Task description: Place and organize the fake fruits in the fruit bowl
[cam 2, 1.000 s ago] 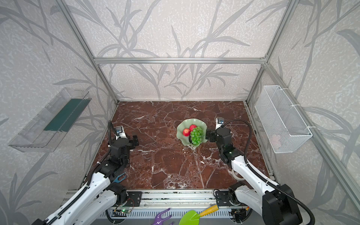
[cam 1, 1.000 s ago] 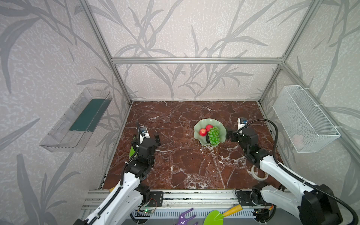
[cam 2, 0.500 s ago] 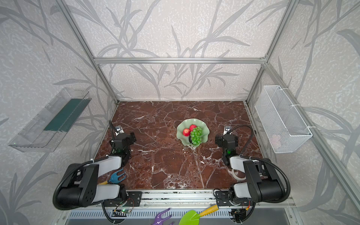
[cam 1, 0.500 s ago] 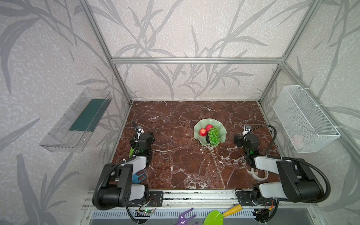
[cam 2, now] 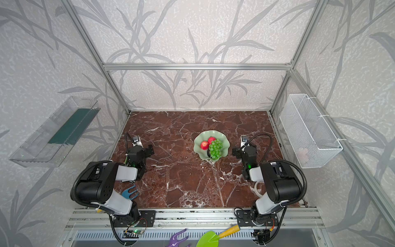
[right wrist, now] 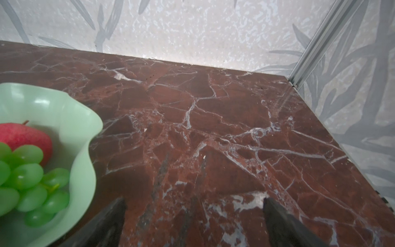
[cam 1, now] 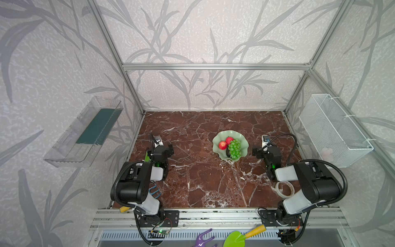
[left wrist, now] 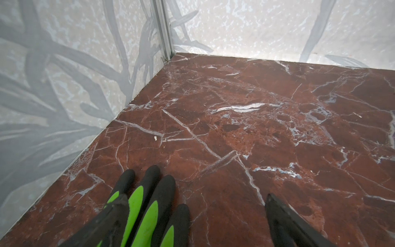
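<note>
Both fingers of the left gripper stand spread wide with nothing between them. They sit low over the marble table, and one finger overlaps a green-and-black glove lying there. The right gripper is likewise wide apart and empty, its fingers over bare marble just beside the fruit bowl but not touching it. In both top views the bowl sits right of the table's middle, nearer the right arm and well apart from the left. All the fake fruits lie inside it: two red fruits side by side, the green grapes against them, and the dark avocado tucked at the near edge, half hidden under the bunch. A tape roll lies near the right arm's base. The placing looks finished. If any tidying is wanted, the fruits are probably light, hollow plastic, stiff and smooth, so a round one would likely squirt out of a glancing pinch and is best taken across its widest part. The grapes are knobbly and offer grip across the middle of the cluster. The glossy bowl probably slides easily on the marble, and its wavy rim is the natural place to hold it.
</note>
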Robot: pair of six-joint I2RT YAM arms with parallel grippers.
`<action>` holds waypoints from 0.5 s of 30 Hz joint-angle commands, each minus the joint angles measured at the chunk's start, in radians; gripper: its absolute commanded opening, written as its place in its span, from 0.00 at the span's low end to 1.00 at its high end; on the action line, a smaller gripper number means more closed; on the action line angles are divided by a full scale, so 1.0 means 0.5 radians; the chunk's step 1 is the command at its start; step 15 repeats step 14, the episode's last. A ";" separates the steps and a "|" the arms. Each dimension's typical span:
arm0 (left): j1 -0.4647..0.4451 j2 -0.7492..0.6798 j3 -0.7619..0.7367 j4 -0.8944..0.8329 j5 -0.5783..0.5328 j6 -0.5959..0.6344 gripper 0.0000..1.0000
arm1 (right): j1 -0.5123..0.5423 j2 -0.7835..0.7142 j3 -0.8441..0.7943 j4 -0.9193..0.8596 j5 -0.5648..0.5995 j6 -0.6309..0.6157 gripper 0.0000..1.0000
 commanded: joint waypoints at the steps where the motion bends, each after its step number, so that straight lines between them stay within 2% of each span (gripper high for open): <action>1: 0.004 -0.001 0.027 0.090 0.008 0.049 0.99 | -0.008 -0.001 0.030 -0.016 -0.029 -0.033 0.99; 15: 0.031 -0.004 0.036 0.059 0.066 0.035 0.99 | -0.008 -0.007 0.032 -0.028 -0.026 -0.032 0.99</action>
